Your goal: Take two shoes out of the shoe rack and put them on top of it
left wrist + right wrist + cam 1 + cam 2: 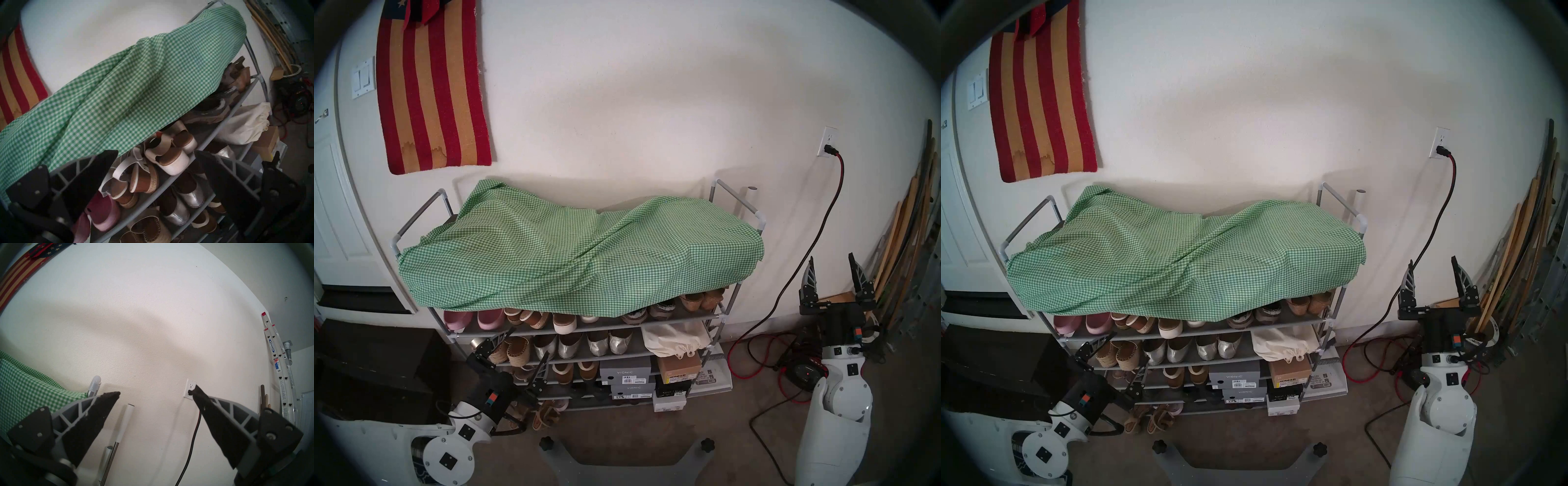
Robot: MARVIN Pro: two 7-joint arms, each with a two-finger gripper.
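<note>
The grey tube shoe rack (738,201) stands against the wall with a green-white gingham cloth (578,251) draped over its top. Two dark brown clogs with pale collars (575,370) sit side by side on the third shelf down, below the silver flats; they also show in the head right view (1185,374) and the left wrist view (215,204). My left gripper (524,346) is open and empty in front of the rack's lower left, by the tan espadrilles (517,351), left of the clogs. My right gripper (831,257) is open and empty, pointing up to the right of the rack.
Shoe boxes (626,368) and a white cloth bag (677,339) fill the rack's right side. A red cable (838,183) hangs from a wall outlet to the floor. Wooden slats (904,244) lean at far right. A dark box (378,366) stands at left.
</note>
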